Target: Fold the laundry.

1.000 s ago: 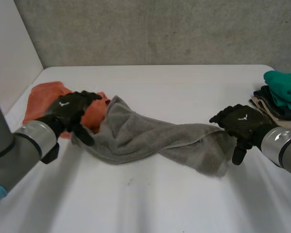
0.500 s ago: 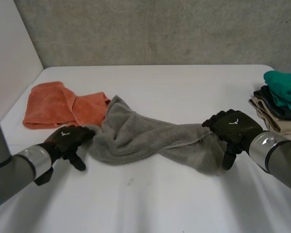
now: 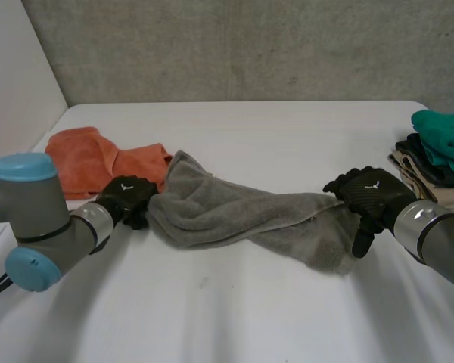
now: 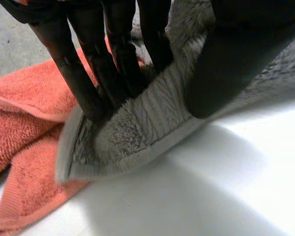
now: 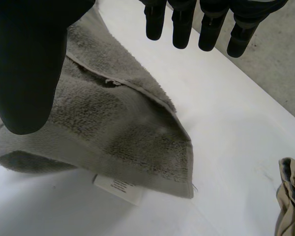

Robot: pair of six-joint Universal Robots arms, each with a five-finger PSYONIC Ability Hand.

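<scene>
Fingers (image 4: 71, 69) of left hand (image 3: 125, 199): closed with the thumb on one end of grey towel (image 3: 234, 212), beside orange towel (image 3: 83, 159). Right hand (image 3: 371, 193): fingers straight, gripping nothing, over the grey towel's opposite end. Grey towel: crumpled lengthwise on white table (image 3: 250, 318); stack of folded laundry (image 3: 439, 151) lies beyond that end.

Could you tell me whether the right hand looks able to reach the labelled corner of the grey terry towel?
Probably yes: the right hand is open just above the grey terry towel, and its corner with the white label lies uncovered on the white table.
</scene>
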